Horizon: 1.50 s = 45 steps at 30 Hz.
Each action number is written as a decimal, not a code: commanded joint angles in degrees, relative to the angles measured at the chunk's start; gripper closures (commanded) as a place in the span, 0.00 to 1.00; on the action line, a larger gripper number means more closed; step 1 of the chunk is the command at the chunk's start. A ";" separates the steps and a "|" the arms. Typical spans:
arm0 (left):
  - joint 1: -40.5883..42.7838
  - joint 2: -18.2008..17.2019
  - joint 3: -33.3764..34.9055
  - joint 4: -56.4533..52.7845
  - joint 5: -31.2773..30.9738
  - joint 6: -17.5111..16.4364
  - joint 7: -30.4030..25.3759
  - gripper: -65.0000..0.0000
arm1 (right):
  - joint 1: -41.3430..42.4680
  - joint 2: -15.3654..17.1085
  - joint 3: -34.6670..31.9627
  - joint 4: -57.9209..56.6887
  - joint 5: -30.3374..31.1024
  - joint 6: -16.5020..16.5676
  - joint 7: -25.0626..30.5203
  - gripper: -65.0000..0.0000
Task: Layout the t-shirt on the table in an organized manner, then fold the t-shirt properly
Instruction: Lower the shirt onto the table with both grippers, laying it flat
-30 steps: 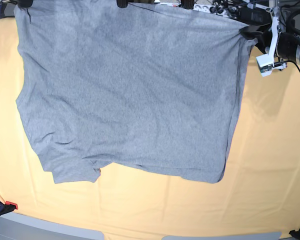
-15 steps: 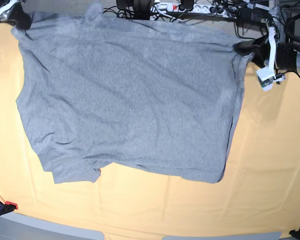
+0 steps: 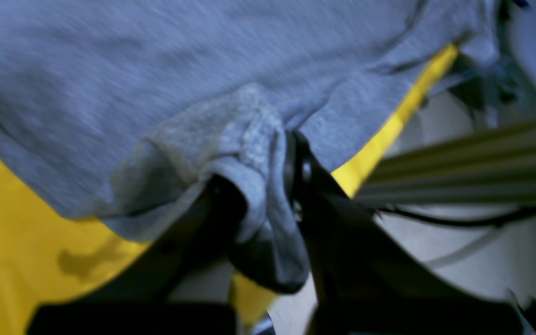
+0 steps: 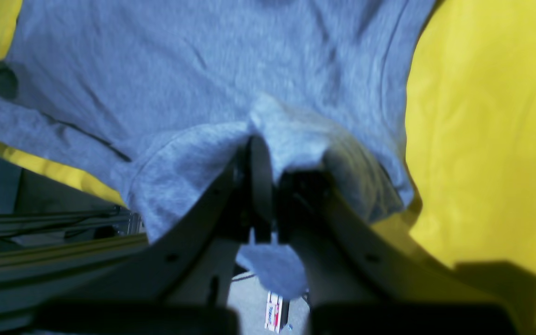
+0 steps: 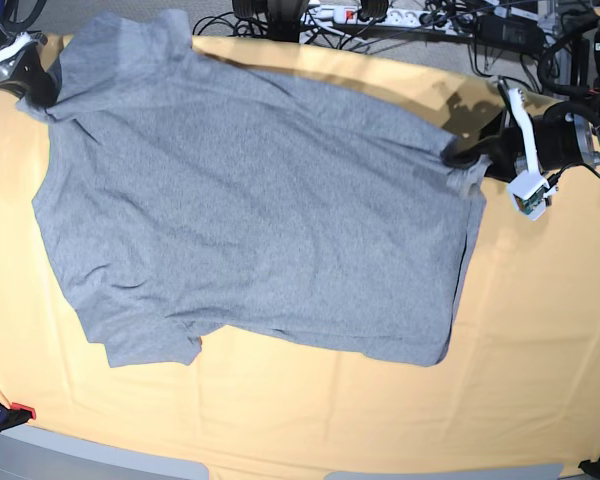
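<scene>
The grey t-shirt point(image 5: 250, 220) lies plain side up on the yellow-orange table point(image 5: 540, 350), its far edge held at both corners. My left gripper point(image 5: 470, 155), at the right of the base view, is shut on a bunched fold of the shirt's far right corner. In the left wrist view, the left gripper point(image 3: 261, 181) pinches the t-shirt point(image 3: 156, 70) well above the table point(image 3: 7, 242). My right gripper point(image 5: 42, 88) is shut on the far left corner. The right wrist view shows the right gripper point(image 4: 275, 177) clamped on the t-shirt point(image 4: 203, 60) over the table point(image 4: 482, 139).
Cables and a power strip point(image 5: 330, 15) run behind the table's far edge. A red and black clamp point(image 5: 10, 412) grips the front left edge. A metal rail point(image 3: 458, 181) runs beyond the table edge, beside the left gripper.
Both grippers have come toward the near side and downward with the shirt's far edge. The raised edge now drapes over the table, and yellow cloth shows behind it.
</scene>
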 commanded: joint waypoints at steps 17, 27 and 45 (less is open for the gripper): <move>-1.92 -0.48 -0.55 0.50 10.36 -0.28 -9.20 1.00 | 3.26 0.90 -9.38 0.61 -19.17 0.30 8.70 1.00; -4.35 0.63 1.09 -8.74 11.69 -0.28 -12.20 1.00 | 7.67 1.22 -12.57 0.61 -26.08 0.30 12.26 1.00; -14.58 1.07 10.10 -15.19 11.74 -0.28 -11.67 1.00 | 12.09 1.20 -12.57 0.61 -31.54 0.30 16.20 1.00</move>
